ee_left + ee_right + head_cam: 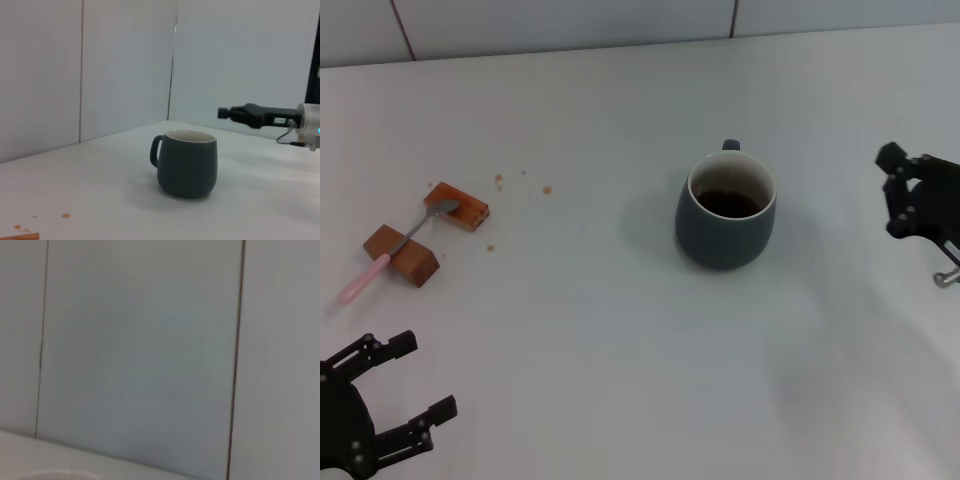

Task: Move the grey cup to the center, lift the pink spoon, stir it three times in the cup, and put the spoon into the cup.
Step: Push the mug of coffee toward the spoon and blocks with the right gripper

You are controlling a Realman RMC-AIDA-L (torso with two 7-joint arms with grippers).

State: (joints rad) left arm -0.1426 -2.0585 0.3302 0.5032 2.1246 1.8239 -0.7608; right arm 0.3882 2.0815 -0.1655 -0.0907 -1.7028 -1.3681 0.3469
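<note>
The grey cup stands upright near the middle of the white table, handle to the far side, with dark liquid inside. It also shows in the left wrist view. The pink spoon lies across two wooden blocks at the left, its silver bowl on the far block. My left gripper is open and empty at the near left corner, below the spoon. My right gripper is nearly closed and empty to the right of the cup, apart from it; it also shows in the left wrist view.
Two small brown wooden blocks hold the spoon. A few brown crumbs lie to their right. A tiled wall runs along the table's far edge.
</note>
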